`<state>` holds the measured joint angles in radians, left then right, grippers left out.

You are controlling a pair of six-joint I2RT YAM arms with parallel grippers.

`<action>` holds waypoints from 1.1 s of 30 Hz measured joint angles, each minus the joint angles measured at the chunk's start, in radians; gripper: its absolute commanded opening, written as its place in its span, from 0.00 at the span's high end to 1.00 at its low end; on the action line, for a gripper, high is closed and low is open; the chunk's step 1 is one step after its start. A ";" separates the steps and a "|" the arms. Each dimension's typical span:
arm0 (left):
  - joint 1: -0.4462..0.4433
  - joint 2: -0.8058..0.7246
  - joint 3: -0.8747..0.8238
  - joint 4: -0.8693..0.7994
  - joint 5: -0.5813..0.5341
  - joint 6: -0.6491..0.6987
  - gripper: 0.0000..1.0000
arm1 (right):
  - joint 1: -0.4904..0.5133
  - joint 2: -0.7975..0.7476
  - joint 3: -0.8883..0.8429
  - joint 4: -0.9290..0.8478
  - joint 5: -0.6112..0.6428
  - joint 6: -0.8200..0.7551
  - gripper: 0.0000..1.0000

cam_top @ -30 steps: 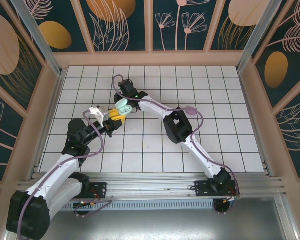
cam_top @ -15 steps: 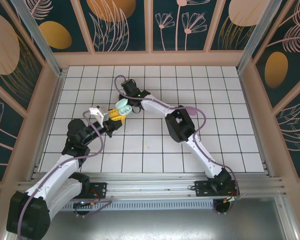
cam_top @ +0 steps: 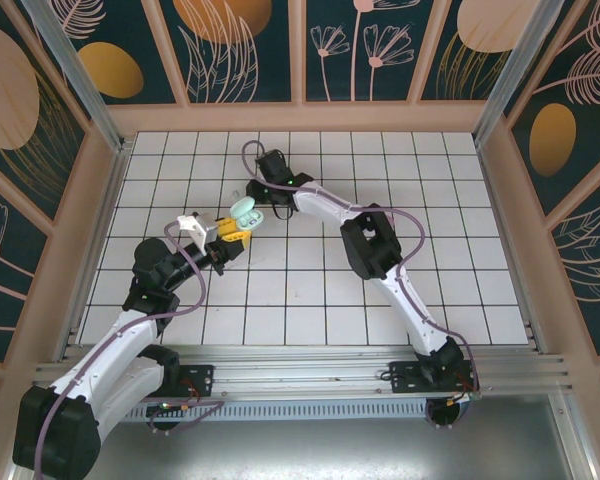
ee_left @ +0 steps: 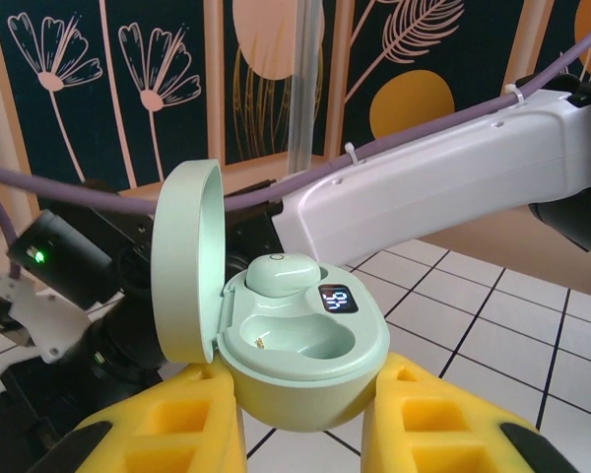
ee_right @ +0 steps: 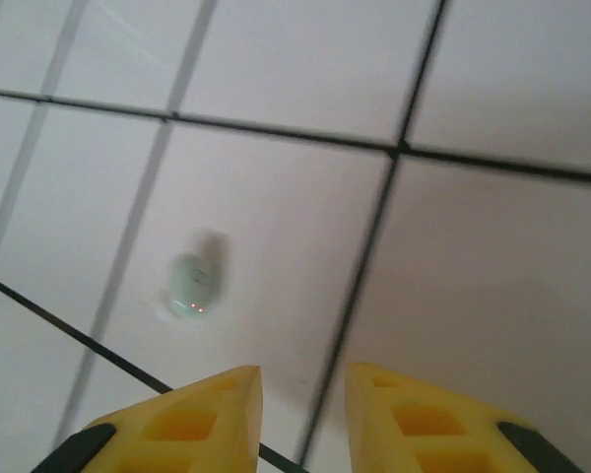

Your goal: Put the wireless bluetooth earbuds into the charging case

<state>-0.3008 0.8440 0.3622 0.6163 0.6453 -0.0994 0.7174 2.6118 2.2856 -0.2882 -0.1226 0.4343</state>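
Observation:
My left gripper (ee_left: pixel 305 386) is shut on the mint charging case (ee_left: pixel 305 345), one yellow finger on each side, and holds it off the tiles. Its lid (ee_left: pixel 187 261) stands open to the left. One mint earbud (ee_left: pixel 281 271) sits in the far slot; the near slot is bare and a small display glows beside it. From above, the case (cam_top: pixel 244 211) is left of centre, with my right gripper (cam_top: pixel 256 190) just beyond it. That right gripper (ee_right: pixel 303 379) is open over the floor, nothing between its fingers. A second mint earbud (ee_right: pixel 192 284) lies on a tile ahead and to its left.
The right arm's white link (ee_left: pixel 424 187) and purple cable cross just behind the held case. Wooden walls (cam_top: pixel 300 115) with metal posts enclose the white tiled floor (cam_top: pixel 430 200), which has free room on its right half.
The right arm has moved to the right, low over the tiles beyond the case. Its jaws parted slightly. My left gripper and the case stayed put.

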 measured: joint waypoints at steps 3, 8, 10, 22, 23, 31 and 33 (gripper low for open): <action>0.000 0.000 0.000 0.000 0.000 0.000 0.99 | 0.004 0.037 0.107 0.013 -0.019 0.012 0.56; 0.000 0.000 0.000 0.000 0.000 0.000 0.98 | 0.009 0.066 0.140 0.058 -0.032 0.018 0.54; 0.000 0.000 0.000 0.000 0.000 0.000 0.99 | 0.011 0.086 0.141 0.070 -0.032 0.018 0.54; 0.000 0.000 0.000 0.000 0.000 0.000 0.98 | 0.039 0.159 0.167 0.122 0.012 0.006 0.54; 0.000 0.000 0.000 0.000 0.000 0.000 0.99 | 0.044 0.159 0.167 0.127 0.019 0.001 0.54; 0.000 0.000 0.000 0.000 0.000 0.000 0.98 | 0.072 0.183 0.169 0.131 0.047 -0.036 0.54; 0.000 0.000 0.000 0.000 0.000 0.000 0.98 | 0.077 0.183 0.173 0.126 0.052 -0.042 0.55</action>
<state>-0.3008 0.8436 0.3618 0.6163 0.6453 -0.0994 0.7944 2.7953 2.4588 -0.1623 -0.0704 0.3920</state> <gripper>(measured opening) 0.245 0.457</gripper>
